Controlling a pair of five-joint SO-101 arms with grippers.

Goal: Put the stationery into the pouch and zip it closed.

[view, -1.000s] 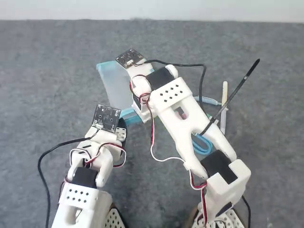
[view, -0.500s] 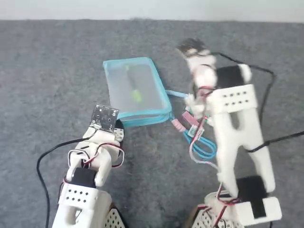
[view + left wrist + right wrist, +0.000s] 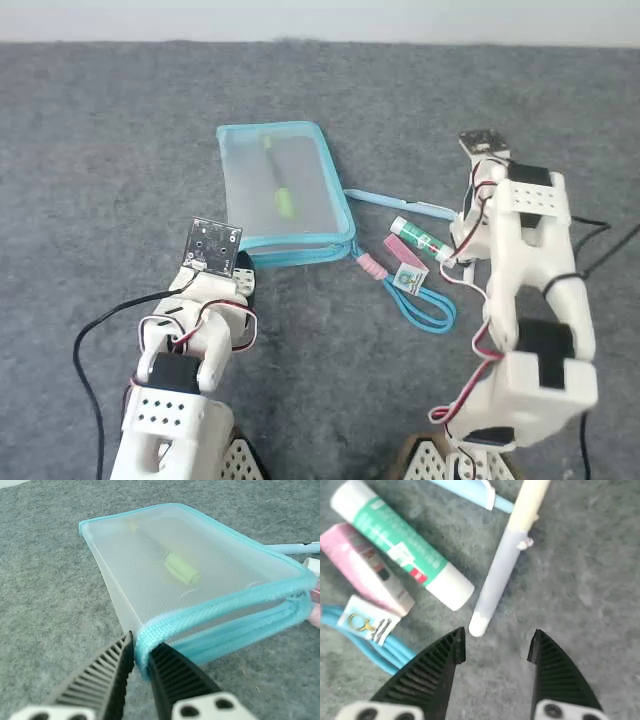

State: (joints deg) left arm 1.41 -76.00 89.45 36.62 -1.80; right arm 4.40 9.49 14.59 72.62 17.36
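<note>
High camera looks down over the table; wrist cameras sit close behind left claw and right claw (pouch ahead of left, shared overhead).

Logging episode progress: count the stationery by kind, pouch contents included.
Pens: 3 (green pen in the pouch; light blue pen and lilac pen on the table)
Glue stick: 1
Pink box: 1
Total: 5

Translucent pouch, teal-trimmed; grey carpet
</note>
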